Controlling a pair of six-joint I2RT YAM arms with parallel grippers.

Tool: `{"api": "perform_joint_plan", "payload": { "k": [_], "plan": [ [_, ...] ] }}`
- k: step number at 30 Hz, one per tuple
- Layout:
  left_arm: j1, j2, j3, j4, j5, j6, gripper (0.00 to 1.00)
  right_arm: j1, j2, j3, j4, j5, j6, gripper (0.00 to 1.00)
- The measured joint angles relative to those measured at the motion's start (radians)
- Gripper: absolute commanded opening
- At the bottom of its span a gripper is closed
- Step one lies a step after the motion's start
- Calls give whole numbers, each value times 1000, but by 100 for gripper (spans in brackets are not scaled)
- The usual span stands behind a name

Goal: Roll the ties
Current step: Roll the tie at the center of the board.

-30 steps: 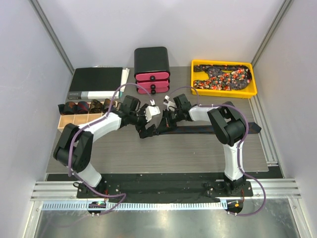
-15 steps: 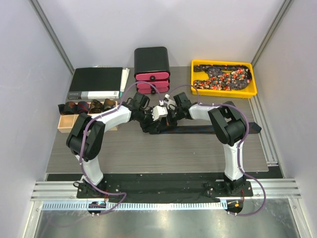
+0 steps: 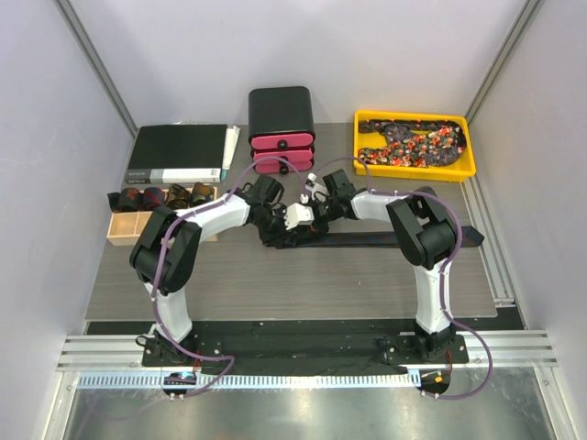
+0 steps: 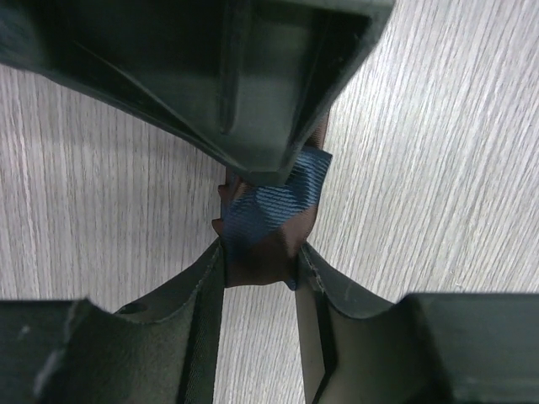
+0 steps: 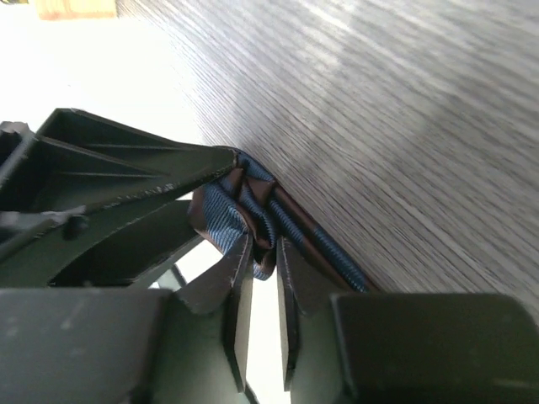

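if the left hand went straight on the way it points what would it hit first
Past the bunched navy woven tie that the left hand pinches, it would likely meet the right hand, whose dark finger sits right ahead on the same fabric.

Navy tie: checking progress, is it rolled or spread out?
Mostly spread: the navy tie lies stretched along the table; only its left end is bunched, pinched by the left gripper and right gripper.
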Motion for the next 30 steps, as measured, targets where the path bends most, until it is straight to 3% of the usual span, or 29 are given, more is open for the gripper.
{"api": "perform_joint_plan", "payload": {
  "k": [4,9,12,13,16,22,30],
  "plan": [
    [-5,11,15,-15,-9,-4,30,-19,0,-6,29,-30,60,32],
    [-9,18,24,-24,-20,-5,29,-35,0,-50,112,-73,154,31],
    [-11,21,29,-28,-24,-7,30,-35,0,-67,157,-92,199,18],
    [-11,21,29,-28,-26,-8,31,-35,0,-70,169,-96,206,9],
    [-11,22,31,-29,-29,-10,37,-35,0,-72,175,-98,202,1],
    [6,22,31,-29,-17,-26,63,-35,5,-61,115,-64,117,1],
    [60,22,36,-56,30,-10,73,-38,13,-30,32,-21,13,1]
  ]
}}
